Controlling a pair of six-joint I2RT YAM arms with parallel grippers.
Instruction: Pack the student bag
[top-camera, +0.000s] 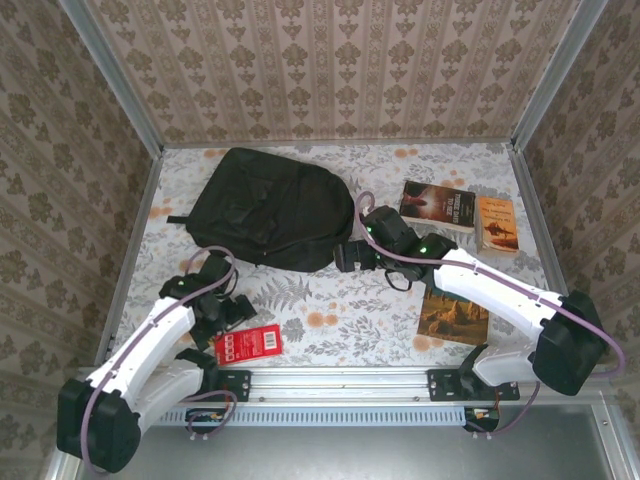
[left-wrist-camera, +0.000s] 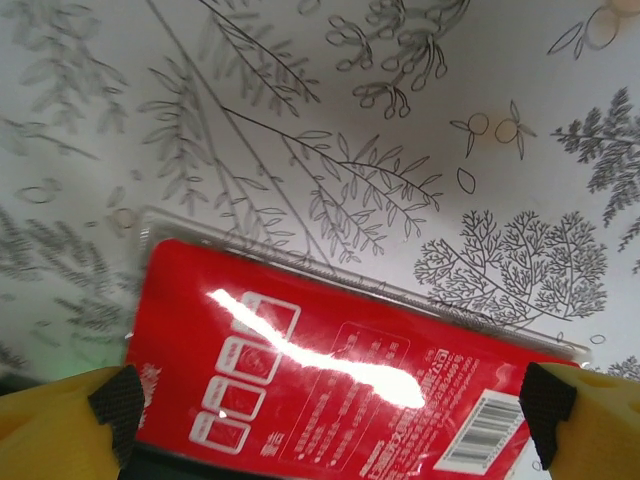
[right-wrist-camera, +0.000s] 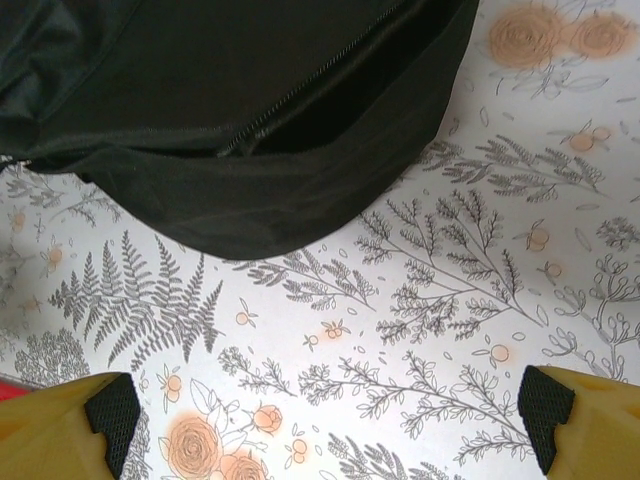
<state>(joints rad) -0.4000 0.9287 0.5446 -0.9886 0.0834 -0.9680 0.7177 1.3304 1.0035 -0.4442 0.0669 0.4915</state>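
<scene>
Student bag (top-camera: 270, 205) upper centre | left gripper (left-wrist-camera: 330, 415) spread wide astride red packet (left-wrist-camera: 330, 350), arm folded lower left | right gripper (right-wrist-camera: 330, 410) spread, empty, beside bag

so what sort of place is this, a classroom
Probably a staged robot test booth, not a classroom: beige damask-papered wall panels in metal frames close round a floral-print tabletop, and two white robot arms are bolted to its near rail.

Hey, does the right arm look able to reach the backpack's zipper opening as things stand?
Probably yes. The open right end effector faces the zipper opening of the black backpack just ahead, and no object lies on the tablecloth between them.
</scene>
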